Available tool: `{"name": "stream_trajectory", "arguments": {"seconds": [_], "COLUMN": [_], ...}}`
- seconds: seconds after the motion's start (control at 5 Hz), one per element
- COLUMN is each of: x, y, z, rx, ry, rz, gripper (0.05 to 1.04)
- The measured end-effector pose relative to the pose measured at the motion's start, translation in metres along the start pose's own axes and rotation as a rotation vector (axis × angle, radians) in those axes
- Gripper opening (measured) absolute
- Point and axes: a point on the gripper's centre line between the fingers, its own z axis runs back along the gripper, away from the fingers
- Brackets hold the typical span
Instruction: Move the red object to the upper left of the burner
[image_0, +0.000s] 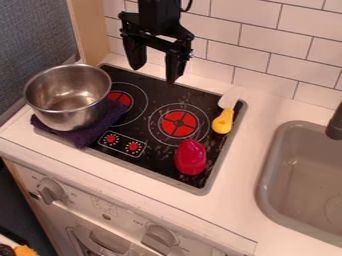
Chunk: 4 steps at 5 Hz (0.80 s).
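The released tool (154, 75) should straddle the red object (191, 157) near the burner's (158, 163) lower right corner, clear of the yellow handle (223, 122), then squeeze its middle gently.

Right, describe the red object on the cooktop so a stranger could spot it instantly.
Left of the grey sink is a black cooktop. Near its front right corner, just in front of the right-hand burner, lies a glossy, egg-shaped red object. Its rounded bulk sets it apart from that flat red burner and the slim yellow-handled utensil behind it.
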Motion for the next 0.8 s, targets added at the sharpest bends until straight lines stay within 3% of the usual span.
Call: {"name": "stream_trajectory", "arguments": {"seconds": [0.2, 0.4, 0.6, 0.8], "x": [-0.004, -0.015, -0.025, -0.033], "y": [-0.002, -0.031, -0.064, -0.085], "z": [-0.010, -0.014, -0.005, -0.007], "rx": [-0.010, -0.028, -0.025, -0.019], "ry": [0.034, 0.048, 0.030, 0.050], "rz": [0.005, -0.042, -0.110, -0.121], "gripper": [1.001, 1.001, 1.001, 1.001]}}
